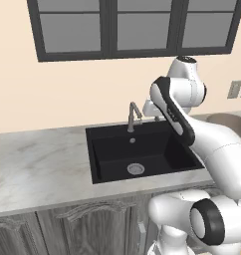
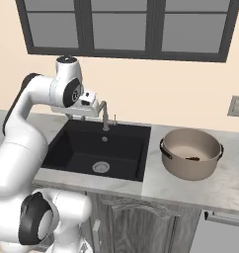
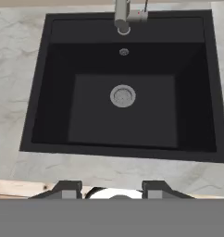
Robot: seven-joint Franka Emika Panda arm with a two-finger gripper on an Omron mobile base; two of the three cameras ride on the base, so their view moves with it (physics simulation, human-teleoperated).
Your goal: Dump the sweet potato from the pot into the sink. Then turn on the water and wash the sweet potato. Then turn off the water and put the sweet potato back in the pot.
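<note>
The tan pot (image 2: 190, 154) stands on the counter to the right of the sink (image 2: 99, 148), and the small brown sweet potato (image 2: 192, 158) lies on its tan floor. My gripper (image 2: 83, 117) hangs above the front edge of the black sink, in front of the grey faucet (image 2: 105, 116). Seen from the hand, the gripper (image 3: 111, 189) looks straight down into the sink (image 3: 77, 111), where the silver drain (image 3: 122, 96) sits and the faucet (image 3: 123, 16) is at the top. Its fingertips (image 3: 67, 187) stand apart with nothing between them. No water runs.
Marble counter (image 1: 38, 164) stretches left of the sink (image 1: 142, 149) and around the pot (image 1: 227, 119). A dark-framed window (image 2: 126, 27) fills the wall above. A wall outlet (image 2: 236, 105) sits at the far right. Cabinet doors (image 1: 92, 229) run below the counter.
</note>
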